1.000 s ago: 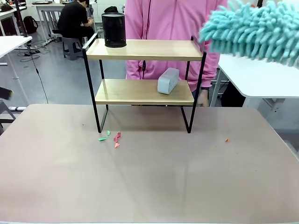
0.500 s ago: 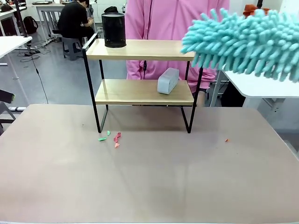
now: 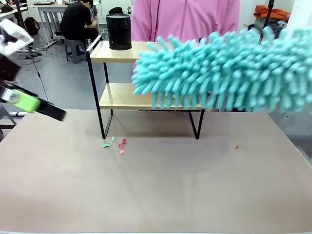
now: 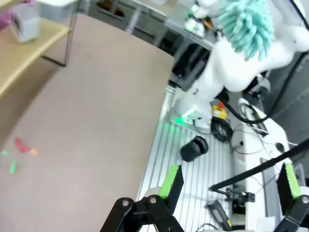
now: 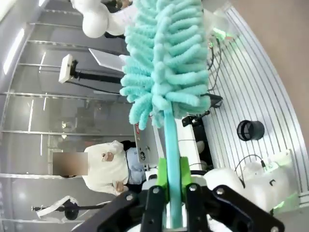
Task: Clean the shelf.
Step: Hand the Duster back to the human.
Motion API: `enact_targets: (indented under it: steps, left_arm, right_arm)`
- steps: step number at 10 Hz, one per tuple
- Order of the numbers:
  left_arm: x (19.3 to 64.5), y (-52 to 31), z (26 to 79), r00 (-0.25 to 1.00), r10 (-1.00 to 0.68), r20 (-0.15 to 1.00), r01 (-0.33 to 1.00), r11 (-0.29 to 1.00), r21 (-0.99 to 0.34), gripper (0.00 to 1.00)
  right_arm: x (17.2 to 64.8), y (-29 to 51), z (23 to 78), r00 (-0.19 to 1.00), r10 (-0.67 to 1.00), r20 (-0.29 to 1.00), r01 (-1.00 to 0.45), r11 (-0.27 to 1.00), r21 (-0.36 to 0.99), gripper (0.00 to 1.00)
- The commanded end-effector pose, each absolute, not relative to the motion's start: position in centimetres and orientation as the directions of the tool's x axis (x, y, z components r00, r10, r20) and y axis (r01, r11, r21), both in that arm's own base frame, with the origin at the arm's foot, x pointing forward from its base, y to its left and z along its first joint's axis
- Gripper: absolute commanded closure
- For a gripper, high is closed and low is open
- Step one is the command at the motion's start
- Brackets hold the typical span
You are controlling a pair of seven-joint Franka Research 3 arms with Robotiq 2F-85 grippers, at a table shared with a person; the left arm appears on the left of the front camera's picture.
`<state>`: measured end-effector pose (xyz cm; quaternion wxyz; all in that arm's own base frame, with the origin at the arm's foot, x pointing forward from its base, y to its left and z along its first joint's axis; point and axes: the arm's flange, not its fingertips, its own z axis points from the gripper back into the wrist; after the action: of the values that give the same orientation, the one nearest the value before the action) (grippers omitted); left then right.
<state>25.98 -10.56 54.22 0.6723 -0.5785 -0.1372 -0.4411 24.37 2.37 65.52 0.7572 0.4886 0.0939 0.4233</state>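
Observation:
The shelf stands at the table's far middle, two light wooden boards on a black frame; one board also shows in the left wrist view. A fluffy teal duster hangs in front of the shelf's right half and covers much of both boards. My right gripper is shut on the duster's teal handle. My left gripper hovers at the left edge above the table, clear of the shelf. In its own view the left gripper is open, with nothing between its fingers.
A black cylinder cup stands on the top board's left end. A grey box sits on a board. Small paper scraps lie by the shelf's left front leg, one more scrap at right. A person in pink stands behind the shelf.
The duster has swung left and down from the upper right, across the shelf's front, and now hides the grey box. My left gripper has come into the front view at the left.

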Motion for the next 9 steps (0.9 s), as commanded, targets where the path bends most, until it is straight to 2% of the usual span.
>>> enact_targets:
  steps: [1,4,5,7,9]
  left_arm:
    - [26.9,-13.7,55.4,0.551,-0.512,0.659,0.729,-0.089,-0.679,0.0]
    - [30.0,-18.5,53.7,0.565,-0.575,0.592,0.687,-0.068,-0.723,0.0]
    - [31.2,-19.4,53.0,0.578,-0.587,0.567,0.667,-0.06,-0.742,0.0]
    - [32.9,-20.8,51.8,0.586,-0.616,0.526,0.654,-0.023,-0.756,0.0]
    - [33.2,-22.1,51.2,0.583,-0.639,0.502,0.616,-0.054,-0.786,0.0]
  right_arm:
    - [27.0,4.9,63.3,0.594,0.761,0.26,-0.58,0.18,0.794,0.88]
    - [28.2,9.1,59.9,0.486,0.843,0.23,-0.604,0.135,0.785,0.88]
    - [28.3,9.4,58.9,0.475,0.862,0.175,-0.591,0.165,0.79,0.88]
    - [28.6,9.8,58.3,0.456,0.872,0.178,-0.577,0.137,0.805,0.88]
    - [29.2,10.1,58.1,0.456,0.872,0.179,-0.575,0.135,0.807,0.88]
